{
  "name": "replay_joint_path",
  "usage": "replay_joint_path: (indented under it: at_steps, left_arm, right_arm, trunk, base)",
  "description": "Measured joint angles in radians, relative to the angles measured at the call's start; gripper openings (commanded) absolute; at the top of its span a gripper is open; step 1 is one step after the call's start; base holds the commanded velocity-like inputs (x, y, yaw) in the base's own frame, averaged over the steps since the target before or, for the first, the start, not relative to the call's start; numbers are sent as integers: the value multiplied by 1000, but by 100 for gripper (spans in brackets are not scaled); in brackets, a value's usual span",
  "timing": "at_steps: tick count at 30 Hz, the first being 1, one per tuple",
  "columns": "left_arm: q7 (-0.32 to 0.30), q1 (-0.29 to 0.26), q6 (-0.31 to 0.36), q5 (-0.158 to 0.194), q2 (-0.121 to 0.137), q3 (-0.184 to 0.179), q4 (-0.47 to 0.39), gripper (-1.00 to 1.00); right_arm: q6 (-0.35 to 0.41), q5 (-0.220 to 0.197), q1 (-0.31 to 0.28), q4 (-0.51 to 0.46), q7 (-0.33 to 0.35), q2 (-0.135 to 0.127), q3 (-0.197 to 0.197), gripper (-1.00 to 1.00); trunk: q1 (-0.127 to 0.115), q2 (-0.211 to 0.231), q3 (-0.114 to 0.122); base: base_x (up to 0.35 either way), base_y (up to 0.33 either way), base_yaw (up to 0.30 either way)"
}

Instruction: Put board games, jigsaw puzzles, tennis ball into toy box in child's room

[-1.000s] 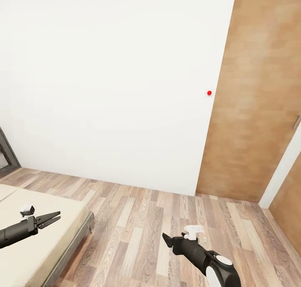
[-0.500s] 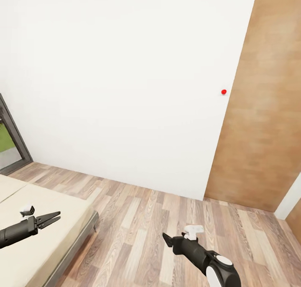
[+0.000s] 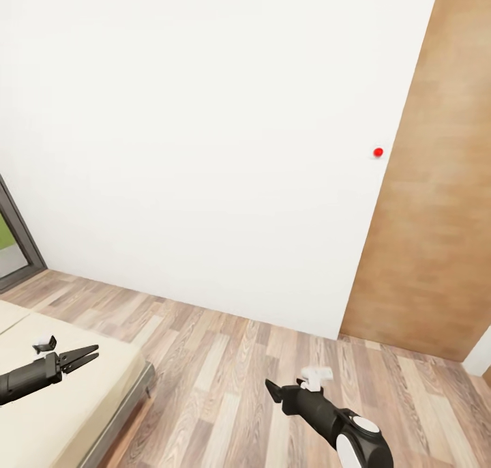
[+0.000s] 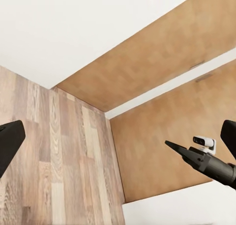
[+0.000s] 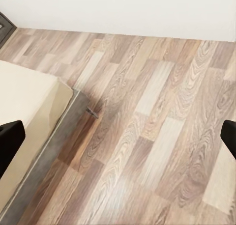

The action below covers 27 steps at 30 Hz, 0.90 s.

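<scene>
Facing a white wall [image 3: 204,134] with a small red dot [image 3: 378,152] near a wooden door [image 3: 436,202]; wood-plank floor [image 3: 232,379] below, dark window frame [image 3: 17,239] at far left. Left hand [image 3: 85,357] low at left, fingers parted a little and holding nothing, seen in front of the bed [image 3: 88,393], whose beige mattress and grey frame lie behind it in the head view. Right hand [image 3: 273,390] low and right of centre, over bare floor, well apart from the bed; cannot tell from the head view how far its fingers stand apart. In the right wrist view, dark fingertips [image 5: 10,141] at both edges, spread wide with nothing between, bed [image 5: 29,117] corner to one side and floor [image 5: 157,136] ahead. In the left wrist view, fingertips [image 4: 10,141] likewise at the edges, right hand [image 4: 179,150] seen across before wooden panels [image 4: 157,151].
</scene>
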Motion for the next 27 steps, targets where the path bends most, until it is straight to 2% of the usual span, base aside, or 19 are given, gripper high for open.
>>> replay_joint_path:
  at_steps: [5,12,27]
  left_arm:
    - [1,0,0,0,0,0,0,100]
    - [0,0,-1,0,0,-1,0,100]
    - [-1,3,-2,0,0,-2,0,100]
  right_arm:
    - [0,0,0,0,2,0,-1,100]
    - [2,0,0,0,4,0,3,100]
    - [6,0,0,0,5,1,7,100]
  trunk:
    - [0,0,0]
    - [0,0,0]
    - [0,0,0]
  base:
    - [319,0,114]
    - [313,-27,242]
    - [240,-147,285]
